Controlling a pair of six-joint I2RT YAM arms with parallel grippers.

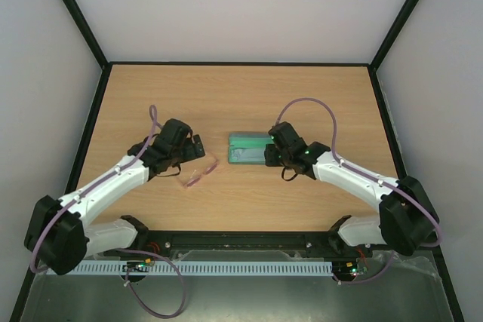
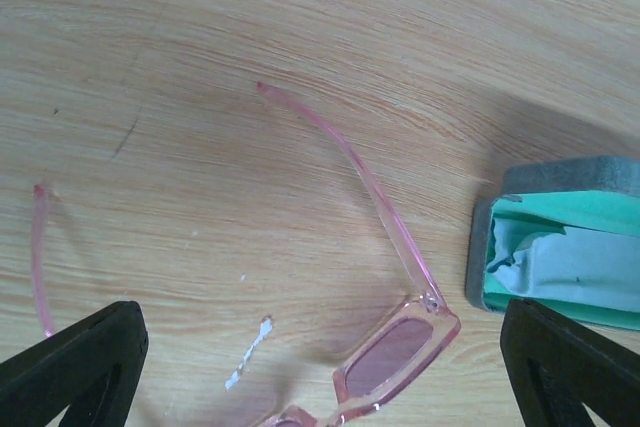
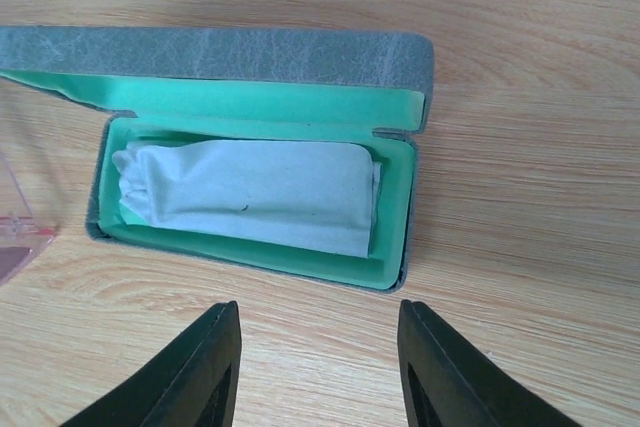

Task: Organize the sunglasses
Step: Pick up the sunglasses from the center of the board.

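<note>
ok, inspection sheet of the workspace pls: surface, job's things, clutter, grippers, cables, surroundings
Surface: wooden table, flat, light grain.
Job's things: sunglasses lie on the table with arms unfolded, left of the case. The case is open, with a light-blue cloth inside.
Clutter: small white flecks beside the sunglasses.
Grippers: left gripper open above the sunglasses, holding nothing. Right gripper open at the case's near edge, empty.
Cables: a purple cable loops off each arm, clear of the job's things.
Surroundings: plain pale walls with black frame edges.
</note>
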